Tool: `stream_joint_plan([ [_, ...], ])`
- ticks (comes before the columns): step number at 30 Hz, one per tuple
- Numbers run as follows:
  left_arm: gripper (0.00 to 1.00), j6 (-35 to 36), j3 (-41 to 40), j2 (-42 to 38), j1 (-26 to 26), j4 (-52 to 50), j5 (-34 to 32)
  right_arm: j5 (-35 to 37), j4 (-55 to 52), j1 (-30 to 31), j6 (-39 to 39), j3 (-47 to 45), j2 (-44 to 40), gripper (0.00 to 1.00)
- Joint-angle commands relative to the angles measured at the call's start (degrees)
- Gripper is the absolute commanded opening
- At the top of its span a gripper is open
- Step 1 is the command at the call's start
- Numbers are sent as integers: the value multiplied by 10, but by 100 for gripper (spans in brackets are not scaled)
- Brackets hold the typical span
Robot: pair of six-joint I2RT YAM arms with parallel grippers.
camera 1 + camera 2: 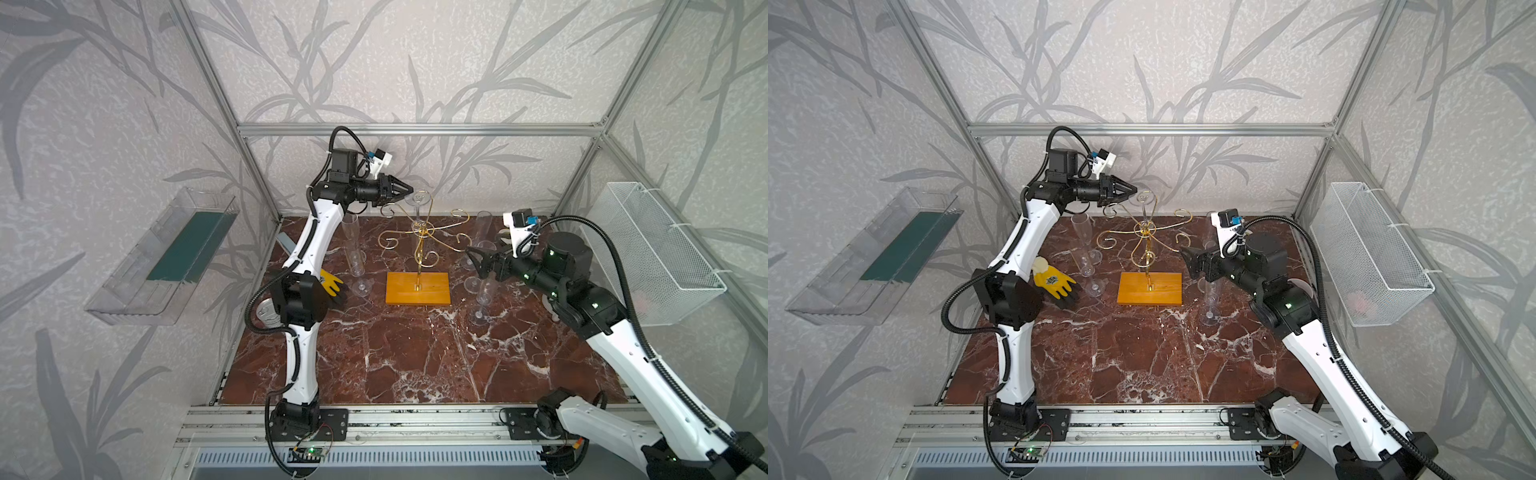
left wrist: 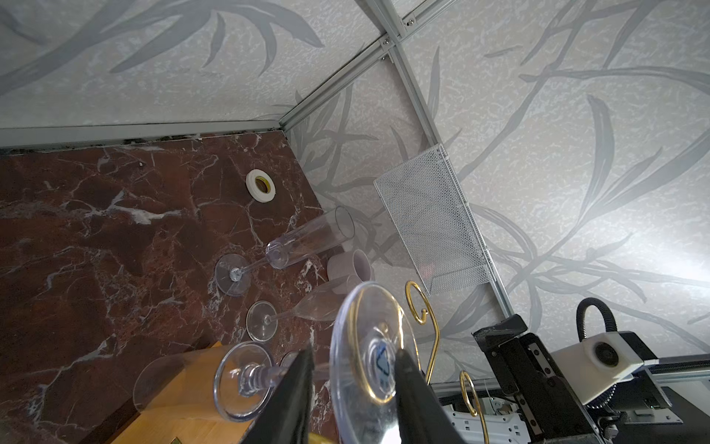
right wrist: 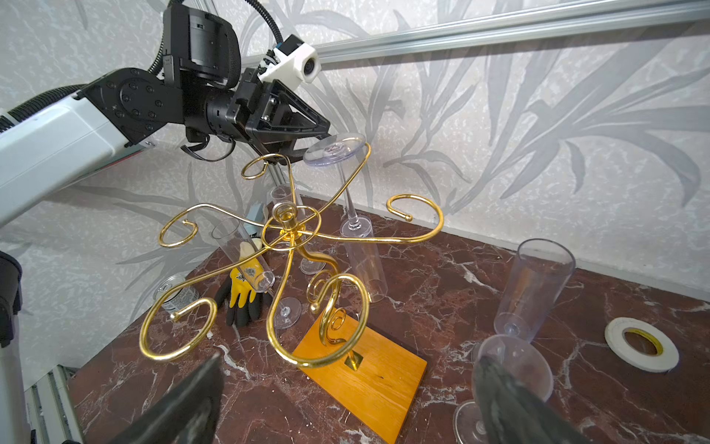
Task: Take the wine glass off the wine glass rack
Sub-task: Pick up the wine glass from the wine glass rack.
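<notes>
The wine glass [image 1: 417, 198] hangs upside down from a far arm of the gold wire wine glass rack [image 1: 417, 289], its round foot on top. My left gripper [image 1: 410, 190] is level with that foot, reaching in from the left. In the left wrist view the foot [image 2: 369, 330] stands between the two black fingers, with a gap showing beside one of them, so the left gripper [image 2: 354, 349] is open and narrow. My right gripper [image 3: 342, 403] is wide open and empty, high on the rack's right side [image 1: 478, 259].
Several clear flutes stand on the marble either side of the rack [image 1: 353, 245] [image 1: 484, 299]. A yellow glove [image 1: 332, 284] lies at the left, a tape roll [image 3: 641, 344] at the right. A white mesh basket [image 1: 656, 257] and a clear bin [image 1: 166, 253] hang on the side walls.
</notes>
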Motion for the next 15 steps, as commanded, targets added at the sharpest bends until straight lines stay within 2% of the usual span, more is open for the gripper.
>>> stream_joint_plan([
  [1, 36, -2, 8, 14, -10, 1, 13, -1, 4, 3, 0, -1, -12, 99],
  [5, 35, -3, 8, 17, -10, 1, 15, -1, 5, 3, 2, -2, -13, 99],
  [15, 23, -4, 8, 14, -13, 5, 23, -1, 3, 3, 5, -8, -17, 99],
])
